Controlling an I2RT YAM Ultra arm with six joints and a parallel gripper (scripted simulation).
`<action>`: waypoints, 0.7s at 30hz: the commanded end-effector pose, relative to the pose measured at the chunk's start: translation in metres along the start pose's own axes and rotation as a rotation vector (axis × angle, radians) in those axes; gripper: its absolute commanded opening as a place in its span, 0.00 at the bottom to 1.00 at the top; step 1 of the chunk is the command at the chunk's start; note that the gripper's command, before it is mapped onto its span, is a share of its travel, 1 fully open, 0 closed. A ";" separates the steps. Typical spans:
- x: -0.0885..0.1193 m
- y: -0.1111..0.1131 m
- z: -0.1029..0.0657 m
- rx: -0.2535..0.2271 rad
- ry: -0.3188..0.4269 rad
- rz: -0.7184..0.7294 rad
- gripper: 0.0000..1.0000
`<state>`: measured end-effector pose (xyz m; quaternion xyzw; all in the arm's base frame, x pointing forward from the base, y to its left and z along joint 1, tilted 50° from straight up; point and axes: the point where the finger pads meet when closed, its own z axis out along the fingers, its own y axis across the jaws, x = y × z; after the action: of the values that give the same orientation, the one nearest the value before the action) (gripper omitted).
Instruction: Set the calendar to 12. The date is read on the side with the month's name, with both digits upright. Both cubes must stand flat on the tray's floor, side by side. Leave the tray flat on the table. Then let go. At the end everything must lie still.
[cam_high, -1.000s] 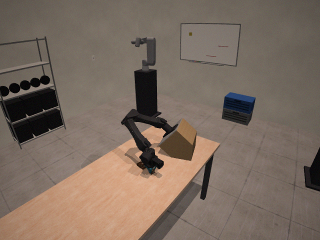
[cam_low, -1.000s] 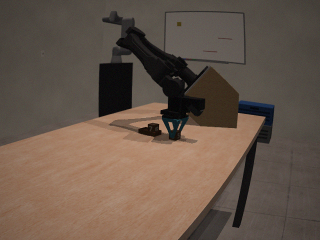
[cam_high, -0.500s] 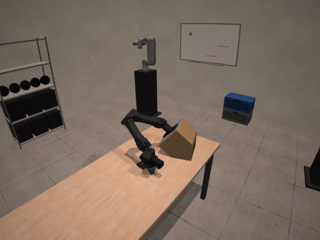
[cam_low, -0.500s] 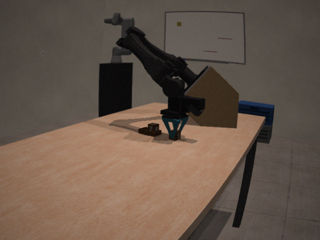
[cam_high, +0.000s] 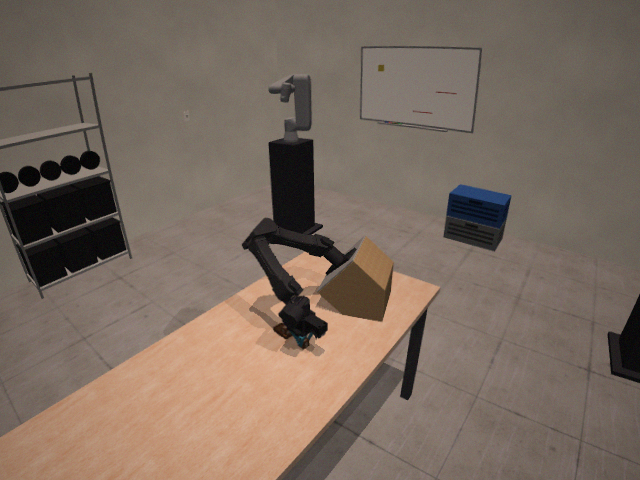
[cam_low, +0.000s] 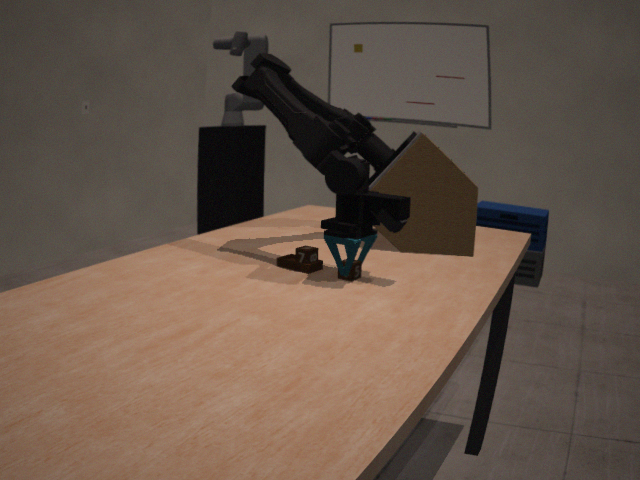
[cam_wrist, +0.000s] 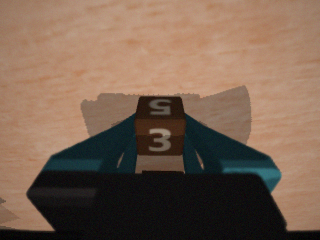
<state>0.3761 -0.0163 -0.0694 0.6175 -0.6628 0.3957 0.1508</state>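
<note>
A long wooden table (cam_low: 206, 351) stands in a grey room with a whiteboard (cam_high: 419, 87) on the far wall, a metal shelf (cam_high: 56, 175) to one side and a blue and grey crate (cam_high: 477, 215) on the floor. Near the table's far end the arm (cam_low: 310, 124) reaches down, and its gripper (cam_low: 350, 269) points straight at the tabletop, the teal fingers clamped on a small brown cube (cam_wrist: 160, 126) from both sides. In the wrist view, the cube shows a 3 on the face toward the camera and a 5 on the face next to it. The cube sits at or just above the table; contact cannot be told. Just beside it lies the dark tray (cam_low: 294, 264) with a second cube (cam_low: 307, 254) standing in it, a 7 on its face. A large tan box (cam_low: 434, 201) rests behind the gripper.
</note>
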 end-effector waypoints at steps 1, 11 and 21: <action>-0.006 -0.002 -0.008 0.018 -0.020 -0.010 0.27; -0.004 -0.013 -0.029 0.032 -0.025 0.017 0.27; -0.003 -0.010 -0.099 0.028 -0.030 0.017 0.27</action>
<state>0.3655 0.0397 -0.0250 0.6242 -0.6574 0.4007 0.1328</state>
